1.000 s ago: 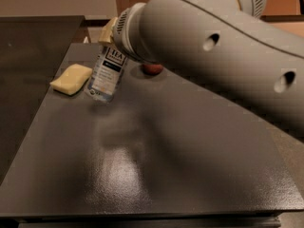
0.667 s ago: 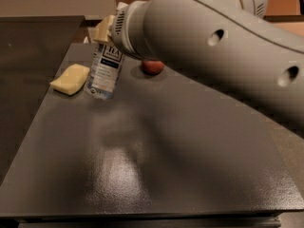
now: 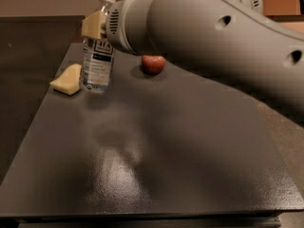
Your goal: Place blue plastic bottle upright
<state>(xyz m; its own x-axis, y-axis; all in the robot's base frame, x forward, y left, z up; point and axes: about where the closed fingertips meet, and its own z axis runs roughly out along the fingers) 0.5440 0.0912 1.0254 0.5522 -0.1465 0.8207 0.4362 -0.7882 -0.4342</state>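
Observation:
The blue plastic bottle (image 3: 97,66) is clear, with a white cap and a pale label with a dark band. It is held upright over the far left of the dark table (image 3: 142,156), its base clear above the surface. My gripper (image 3: 98,26) is at the bottle's upper part and shut on it; one tan finger (image 3: 91,25) shows on the bottle's left side, the other is hidden. My large grey arm (image 3: 213,42) reaches in from the upper right.
A yellow sponge wedge (image 3: 68,80) lies just left of the bottle. A red apple (image 3: 153,63) sits to its right, partly under the arm. The table's left edge runs close to the sponge.
The bottle hung tilted in my gripper, cap up and to the right. It is now upright, with its base above the table beside the sponge.

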